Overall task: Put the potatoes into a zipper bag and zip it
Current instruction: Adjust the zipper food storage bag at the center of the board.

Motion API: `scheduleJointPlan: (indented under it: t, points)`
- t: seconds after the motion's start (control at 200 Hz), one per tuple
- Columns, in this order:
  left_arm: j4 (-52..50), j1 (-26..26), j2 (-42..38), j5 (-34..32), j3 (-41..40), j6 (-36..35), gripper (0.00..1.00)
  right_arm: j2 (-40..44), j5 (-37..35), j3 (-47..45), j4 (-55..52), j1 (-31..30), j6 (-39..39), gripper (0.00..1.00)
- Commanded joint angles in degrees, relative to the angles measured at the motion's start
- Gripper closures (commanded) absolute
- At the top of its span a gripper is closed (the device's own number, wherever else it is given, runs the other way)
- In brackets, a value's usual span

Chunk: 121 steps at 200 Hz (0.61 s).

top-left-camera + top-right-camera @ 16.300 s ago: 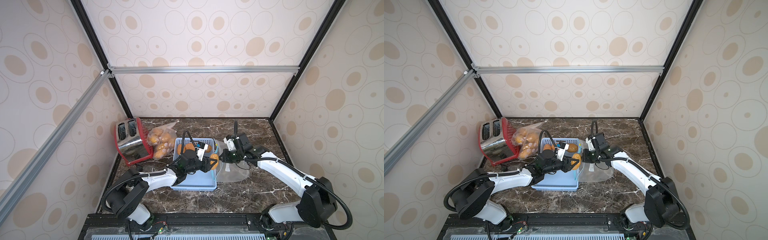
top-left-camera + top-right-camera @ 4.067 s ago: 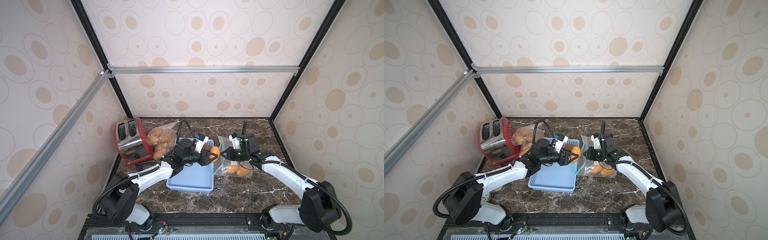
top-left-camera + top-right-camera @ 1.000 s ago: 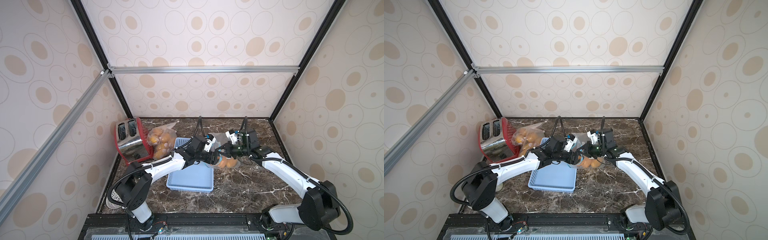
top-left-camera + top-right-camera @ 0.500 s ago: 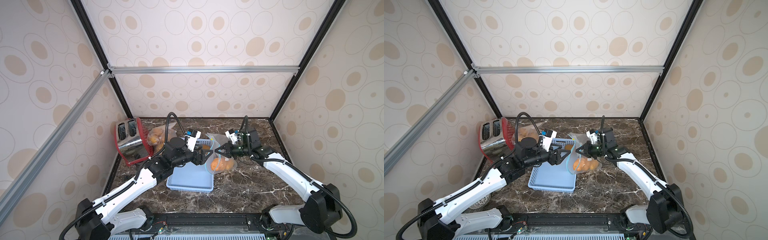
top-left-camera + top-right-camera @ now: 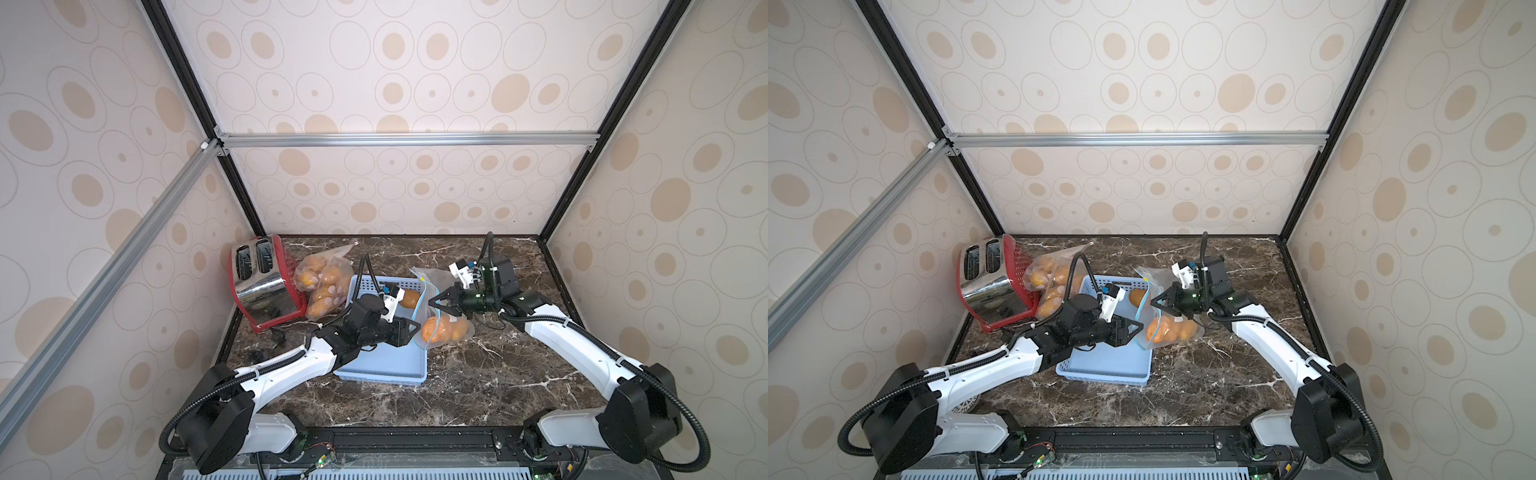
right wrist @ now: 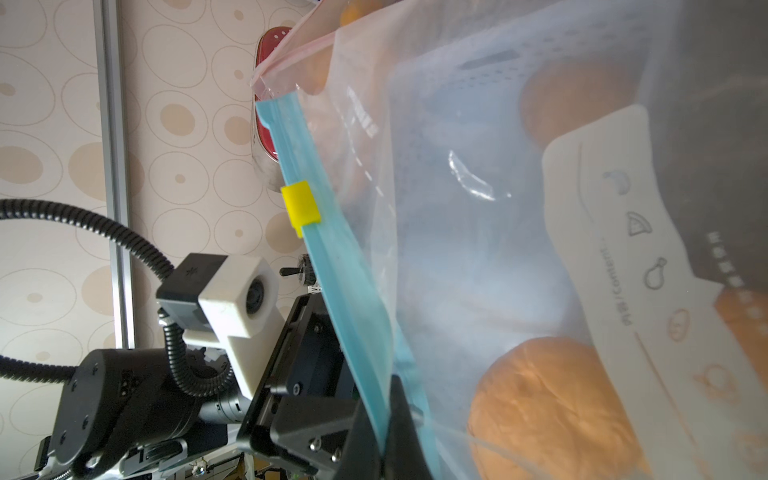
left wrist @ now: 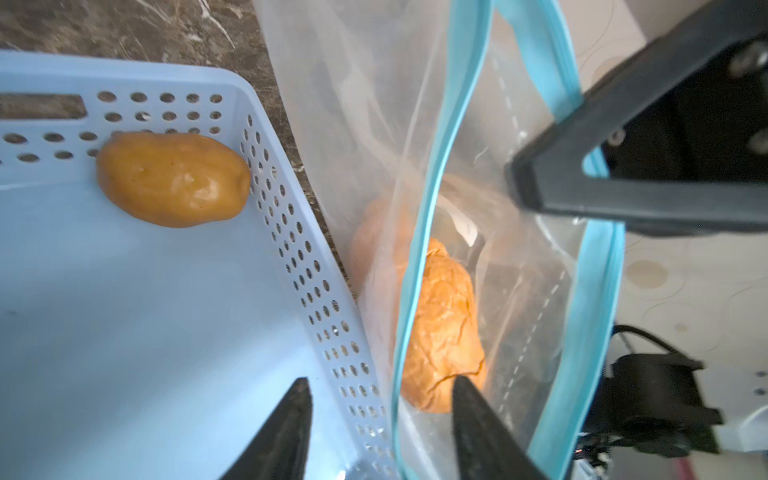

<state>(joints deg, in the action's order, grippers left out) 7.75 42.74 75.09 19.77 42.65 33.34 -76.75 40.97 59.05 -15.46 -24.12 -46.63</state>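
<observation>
The right gripper (image 5: 431, 304) pinches the bag (image 7: 374, 124) by its blue rim (image 7: 439, 166). The left gripper (image 7: 379, 380), open, straddles the rim and the basket (image 7: 291, 232) wall. It should clamp the rim only.

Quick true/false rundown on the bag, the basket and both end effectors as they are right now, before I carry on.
1. One orange-tan potato lies in the light blue perforated plastic basket. True.
2. The right end effector is open and clear of the bag. False: it is shut on the blue zip rim of the clear plastic zipper bag.
3. That bag's mouth is zipped shut. False: it gapes open, with potatoes inside.
4. The left end effector has its jaws apart, straddling the bag's rim. True.
5. A second clear bag of potatoes lies beside the red and chrome toaster. True.
</observation>
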Motion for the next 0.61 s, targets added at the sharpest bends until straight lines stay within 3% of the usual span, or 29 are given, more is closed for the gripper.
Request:
scheduleJointPlan:
  t: [0.0,0.1,0.21,0.325,0.435,0.6]
  points:
    - [7.1,-0.4,0.3,2.2,-0.6,1.9,0.68,-0.5,0.5,0.1,-0.8,-0.3,0.4,1.0]
    - [10.9,-0.3,0.3,4.8,-0.6,3.1,1.0,-0.9,-0.8,1.0,-3.0,-0.3,1.3,0.99]
    - [11.1,-0.4,-0.3,5.2,2.0,3.7,1.0,-0.6,-5.1,3.5,-9.1,-0.5,5.0,0.78]
    - [10.8,-0.3,-0.3,6.5,5.8,4.6,1.0,0.1,-12.3,8.0,-19.3,-1.3,11.3,0.64]
    - [11.3,-0.3,0.5,8.1,8.9,6.2,1.0,1.6,-14.2,8.6,-21.5,-2.2,12.7,0.59]
    - [12.5,-0.4,2.0,9.6,12.1,8.3,1.0,1.6,-15.8,10.6,-25.7,-4.5,14.7,0.59]
